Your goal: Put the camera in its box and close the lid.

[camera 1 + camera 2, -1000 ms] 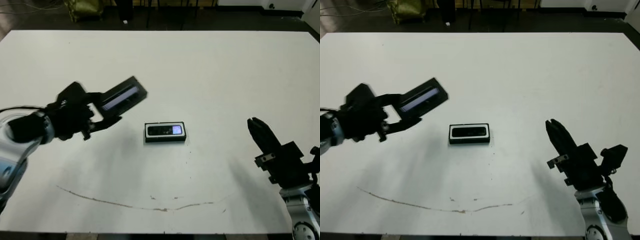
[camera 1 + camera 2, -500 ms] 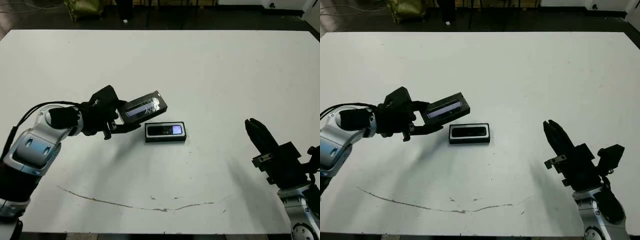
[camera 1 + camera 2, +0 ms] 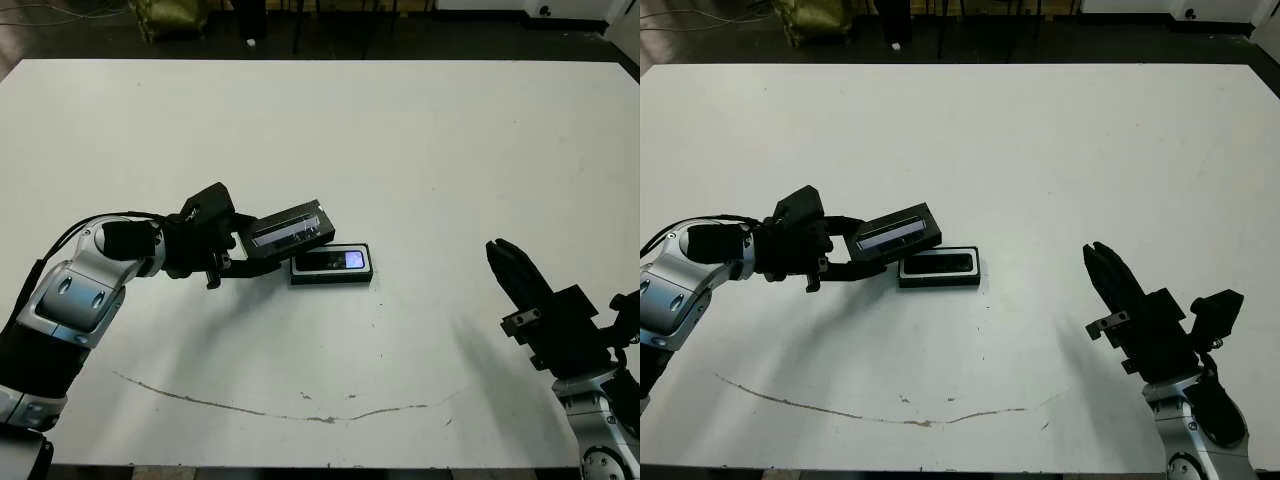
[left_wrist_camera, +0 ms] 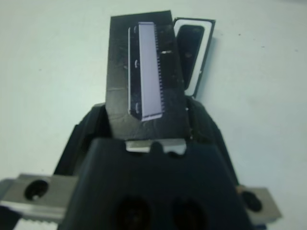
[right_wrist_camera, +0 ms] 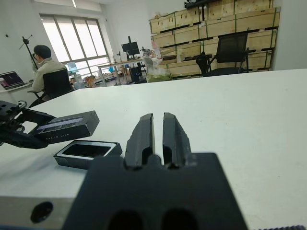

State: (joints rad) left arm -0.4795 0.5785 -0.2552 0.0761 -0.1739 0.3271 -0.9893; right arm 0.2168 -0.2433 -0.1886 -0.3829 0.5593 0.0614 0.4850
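Left gripper (image 3: 243, 255) is clamped on the lid (image 3: 287, 227), held tilted just left of the box (image 3: 331, 265) at frame centre, camera (image 3: 334, 261) inside. Right gripper (image 3: 510, 265), fingers together, idles lower right. Risk: the tilted lid lands skewed and shoves the box.

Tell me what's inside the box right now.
The camera lies flat in the box, its glossy face up, white lining showing around it. The left gripper holds the lid raised over the box's near end, hiding that corner. The floor under the camera is covered.
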